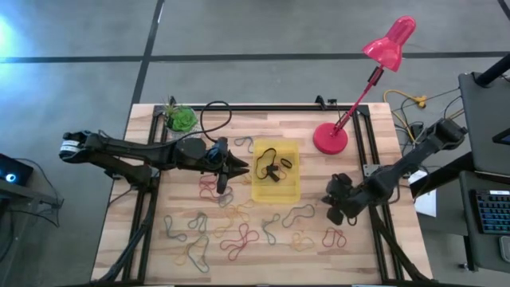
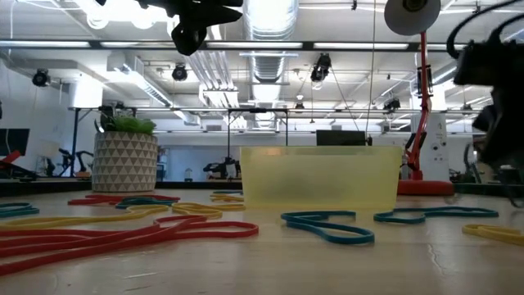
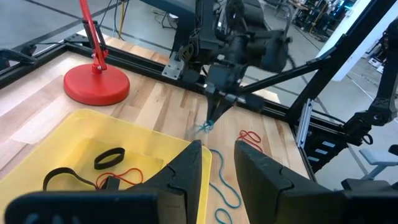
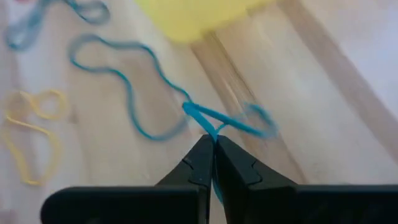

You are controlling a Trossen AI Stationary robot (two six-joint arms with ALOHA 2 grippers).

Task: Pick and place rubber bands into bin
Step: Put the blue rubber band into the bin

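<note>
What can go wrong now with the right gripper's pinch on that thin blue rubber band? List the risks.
1. The right gripper is shut on only a small fold of the thin blue rubber band; it may slip out when carried.
2. The band's loop hangs above the table and could snag or stretch.
3. The left gripper hovers at the shallow yellow plastic bin, possibly crowding the drop.

Bin [image 1: 276, 182] mid-table; rubber bands [image 1: 239, 236] in front.
</note>
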